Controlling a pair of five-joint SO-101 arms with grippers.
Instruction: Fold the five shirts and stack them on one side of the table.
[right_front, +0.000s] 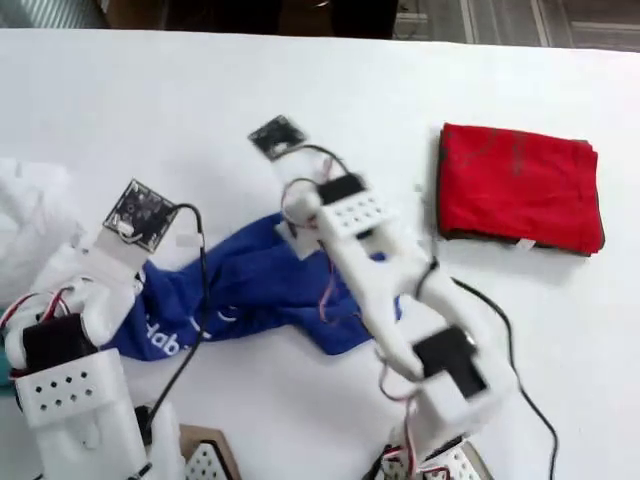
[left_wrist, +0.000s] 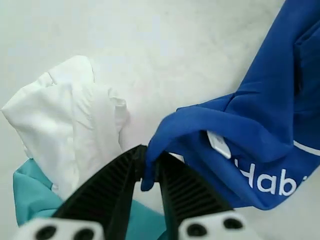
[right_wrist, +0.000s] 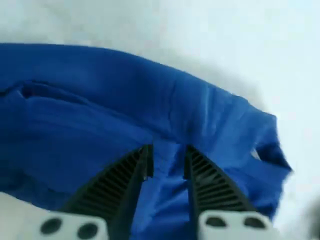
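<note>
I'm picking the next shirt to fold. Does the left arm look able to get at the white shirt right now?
Probably not yet: the white shirt lies close beside the left pincer with nothing between, but that pincer is shut on the blue shirt at its edge.

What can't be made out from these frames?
Under the red shirt: high view, it covers whatever lies below; only a dark edge shows.
The teal shirt: left wrist view, cut by the edge, partly behind the white shirt and left gripper.
The blue shirt: high view, the right arm covers its middle; its layout is unclear.
</note>
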